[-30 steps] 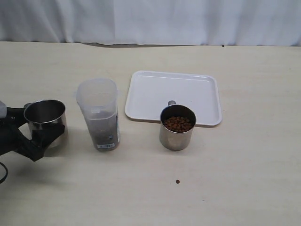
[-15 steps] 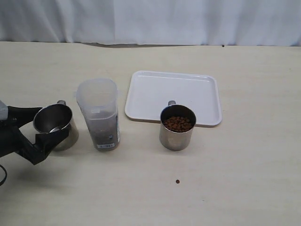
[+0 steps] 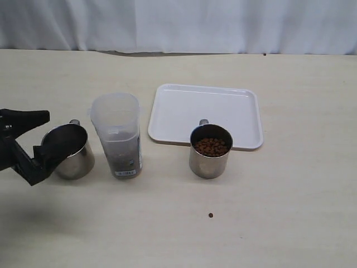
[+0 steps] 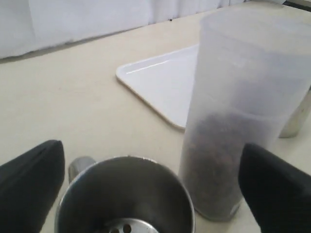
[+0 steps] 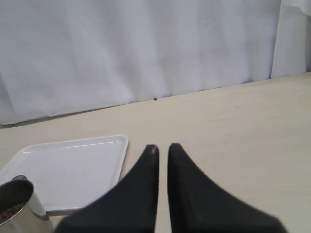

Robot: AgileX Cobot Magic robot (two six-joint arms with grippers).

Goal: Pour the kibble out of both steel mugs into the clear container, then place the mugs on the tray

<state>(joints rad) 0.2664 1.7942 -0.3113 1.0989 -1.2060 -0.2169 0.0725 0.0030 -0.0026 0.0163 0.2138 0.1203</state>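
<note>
An empty steel mug [image 3: 70, 152] stands on the table just left of the clear container [image 3: 117, 134], whose lower part holds kibble. My left gripper [image 3: 43, 137] is open, its fingers wide on either side of this mug [image 4: 124, 196] and apart from its wall. The second steel mug [image 3: 210, 151], full of kibble [image 3: 211, 146], stands at the front edge of the white tray [image 3: 206, 111]. My right gripper [image 5: 163, 146] is shut on nothing, above the table right of the tray [image 5: 73, 167]; it is out of the exterior view.
One stray pellet [image 3: 210, 215] lies on the table in front of the full mug. A white curtain [image 3: 178, 22] closes off the far edge of the table. The container [image 4: 243, 107] stands close beside the left gripper's finger [image 4: 277, 194].
The left gripper carried the empty mug right toward the container, set it upright on the table and opened, letting it go. Everything else stayed put.
</note>
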